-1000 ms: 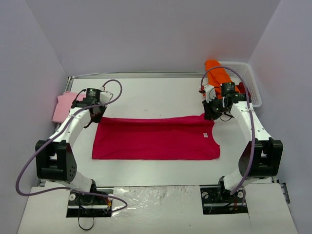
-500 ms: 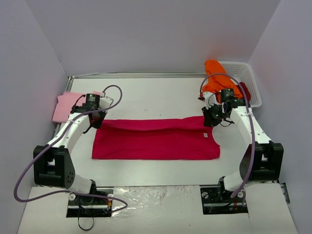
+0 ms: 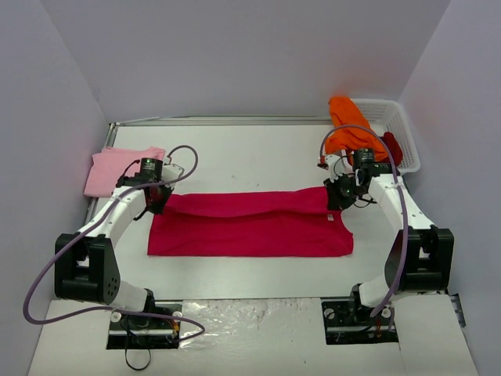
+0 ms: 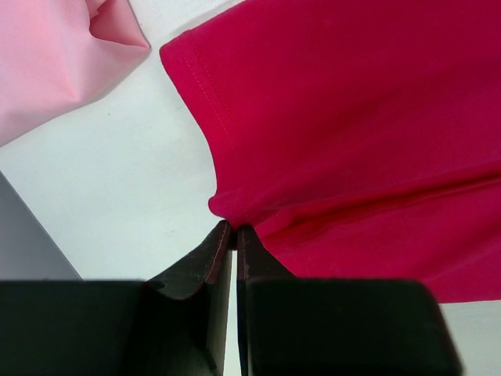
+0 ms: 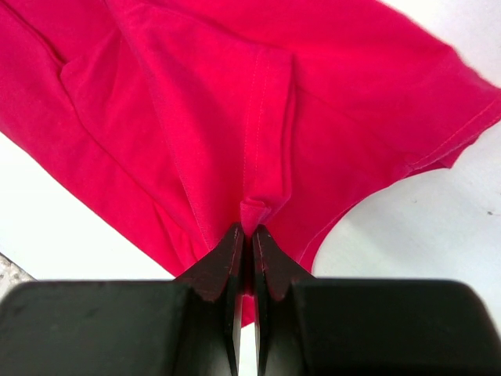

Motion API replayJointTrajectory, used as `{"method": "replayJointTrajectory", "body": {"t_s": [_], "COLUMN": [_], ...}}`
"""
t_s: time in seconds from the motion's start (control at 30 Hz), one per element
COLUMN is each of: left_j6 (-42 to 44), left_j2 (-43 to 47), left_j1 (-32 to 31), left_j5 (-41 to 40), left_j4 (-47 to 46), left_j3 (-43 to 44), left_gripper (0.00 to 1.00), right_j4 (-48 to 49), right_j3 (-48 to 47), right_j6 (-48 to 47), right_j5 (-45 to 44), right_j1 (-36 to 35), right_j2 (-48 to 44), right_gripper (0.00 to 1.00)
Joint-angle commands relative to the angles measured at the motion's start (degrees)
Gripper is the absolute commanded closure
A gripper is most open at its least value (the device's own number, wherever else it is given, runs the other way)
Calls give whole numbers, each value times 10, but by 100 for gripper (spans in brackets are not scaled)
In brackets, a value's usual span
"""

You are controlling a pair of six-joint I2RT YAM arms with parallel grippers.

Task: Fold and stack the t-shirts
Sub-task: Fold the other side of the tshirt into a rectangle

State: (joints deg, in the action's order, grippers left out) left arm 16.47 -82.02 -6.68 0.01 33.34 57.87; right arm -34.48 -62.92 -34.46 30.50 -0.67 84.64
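- While the pinch is this thin, left gripper (image 4: 233, 233) could drop the hem: jaws clamped on a small bunch at the far-left corner of the crimson t-shirt (image 3: 250, 227), near the pale pink t-shirt (image 3: 117, 167).
- Crimson t-shirt lies mid table (image 3: 235, 153), far edge rumpled; uneven pull would skew the fold.
- Right gripper (image 5: 251, 233) clamped on a cloth pleat at the far-right corner; both arms reach forward, wrists low.
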Motion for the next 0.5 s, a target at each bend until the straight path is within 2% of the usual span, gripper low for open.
{"method": "replayJointTrajectory", "body": {"t_s": [0.0,0.47], "left_j6": [6,13], "left_j2": [21,8], "left_j1": [-1,-2], "left_j5": [-4,-18], "left_j4": [-13,-40], "left_j3": [-1,-35], "left_gripper": [98,98], "right_j4": [-16,-17], "right_j3": [15,32], "right_j6": [-12,-31], "right_j5": [11,12], "right_j1": [4,4], "right_j2": [4,33], "right_gripper": [100,100]}}
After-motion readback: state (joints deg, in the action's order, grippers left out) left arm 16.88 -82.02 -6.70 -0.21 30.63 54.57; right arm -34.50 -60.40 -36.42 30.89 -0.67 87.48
